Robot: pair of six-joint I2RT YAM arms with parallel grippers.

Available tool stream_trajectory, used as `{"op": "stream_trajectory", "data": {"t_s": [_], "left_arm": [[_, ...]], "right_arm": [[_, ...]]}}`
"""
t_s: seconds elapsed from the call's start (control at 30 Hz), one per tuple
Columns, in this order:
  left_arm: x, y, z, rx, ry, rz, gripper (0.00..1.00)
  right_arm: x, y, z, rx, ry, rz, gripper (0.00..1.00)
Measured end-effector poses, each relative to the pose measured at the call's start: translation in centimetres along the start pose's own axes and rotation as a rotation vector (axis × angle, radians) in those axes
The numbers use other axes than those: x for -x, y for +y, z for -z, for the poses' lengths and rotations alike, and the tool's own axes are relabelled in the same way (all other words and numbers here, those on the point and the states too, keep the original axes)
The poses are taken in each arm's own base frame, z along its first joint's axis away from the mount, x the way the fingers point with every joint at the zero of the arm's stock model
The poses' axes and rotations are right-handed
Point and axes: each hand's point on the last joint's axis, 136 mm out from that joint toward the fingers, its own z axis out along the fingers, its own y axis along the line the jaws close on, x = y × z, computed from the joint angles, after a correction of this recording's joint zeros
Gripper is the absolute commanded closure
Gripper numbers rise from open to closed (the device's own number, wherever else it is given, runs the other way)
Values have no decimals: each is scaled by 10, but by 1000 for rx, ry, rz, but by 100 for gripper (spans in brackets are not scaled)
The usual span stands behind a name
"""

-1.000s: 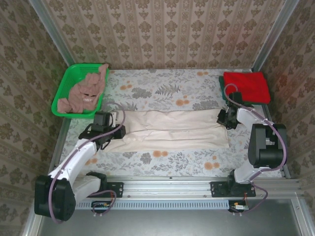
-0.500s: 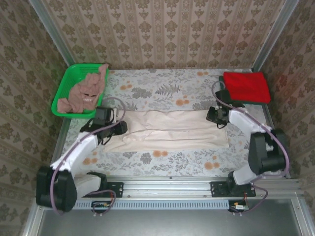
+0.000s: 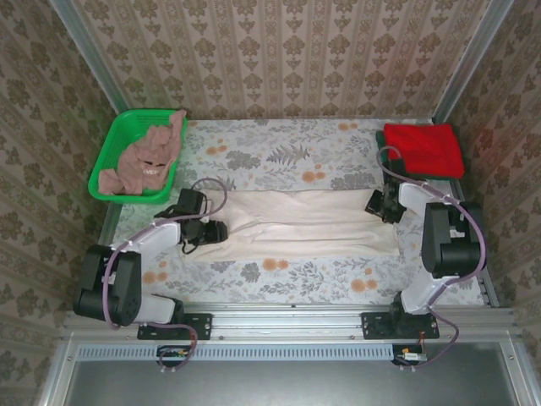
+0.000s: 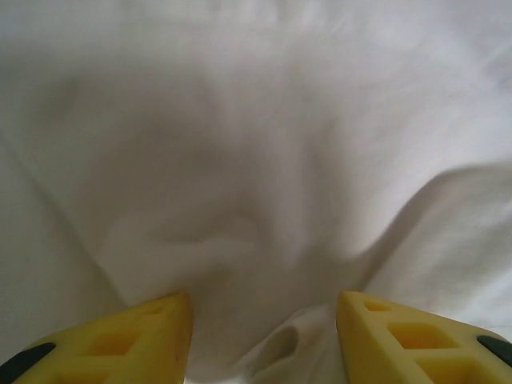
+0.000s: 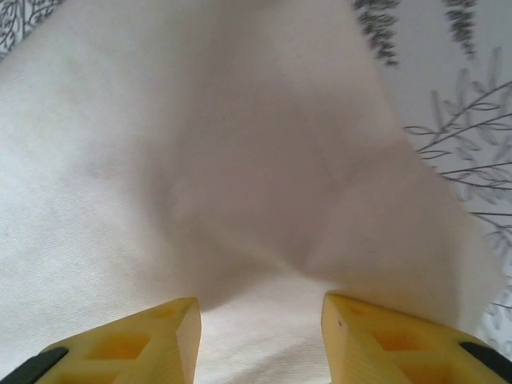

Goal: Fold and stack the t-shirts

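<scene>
The large cream t-shirt (image 3: 304,224) lies as a long folded strip across the middle of the table. My left gripper (image 3: 216,230) rests low at its left end, jaws apart. In the left wrist view the yellow fingers (image 4: 132,332) straddle a loose fold of cream cloth (image 4: 240,176) without pinching it. My right gripper (image 3: 374,203) sits at the strip's right end, open over flat cream cloth (image 5: 224,160). A folded red t-shirt (image 3: 424,149) lies at the back right. The pink-brown t-shirt (image 3: 144,159) is crumpled in the basket.
The green mesh basket (image 3: 105,161) stands at the back left corner. The floral tablecloth (image 3: 279,156) shows behind the cream strip and along the front (image 3: 296,275). Metal frame rails edge the table on both sides and along the front.
Both grippers' jaws have widened and let go of the cream shirt's ends. The left gripper slid right and toward the front. The right gripper swung slightly left, then back.
</scene>
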Motion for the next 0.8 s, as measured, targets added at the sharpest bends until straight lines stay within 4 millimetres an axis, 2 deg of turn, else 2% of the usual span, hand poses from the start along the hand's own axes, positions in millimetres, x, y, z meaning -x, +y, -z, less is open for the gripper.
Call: {"op": "stream_trajectory", "data": {"t_s": [0.1,0.17,0.27,0.33,0.4,0.47,0.5,0.63,0.73,0.8], "left_arm": [[1,2,3,-4,-8,14,49],[3,-2,11,-14,-27,9,45],[18,-8,28,-26,-84,0,37],[36,-13,40,-33,-138,-1,37],[54,-14,47,-36,-174,6,38],[72,-16,46,-43,-187,16,40],[80,-15,41,-46,-185,21,42],[91,-14,10,-56,-114,40,44],[89,-10,-14,-56,-48,51,47],[88,-8,-24,-55,-21,56,47]], "right_arm": [[-3,7,17,2,-40,28,47],[-11,35,40,33,-110,123,46],[-42,109,84,201,-233,336,47],[-78,166,114,363,-296,508,48],[-115,206,125,466,-307,646,48],[-149,234,121,508,-280,761,50],[-170,250,113,514,-252,830,52],[-232,295,77,482,-178,1022,54],[-258,317,54,441,-164,1107,54],[-263,321,42,405,-168,1133,54]]}}
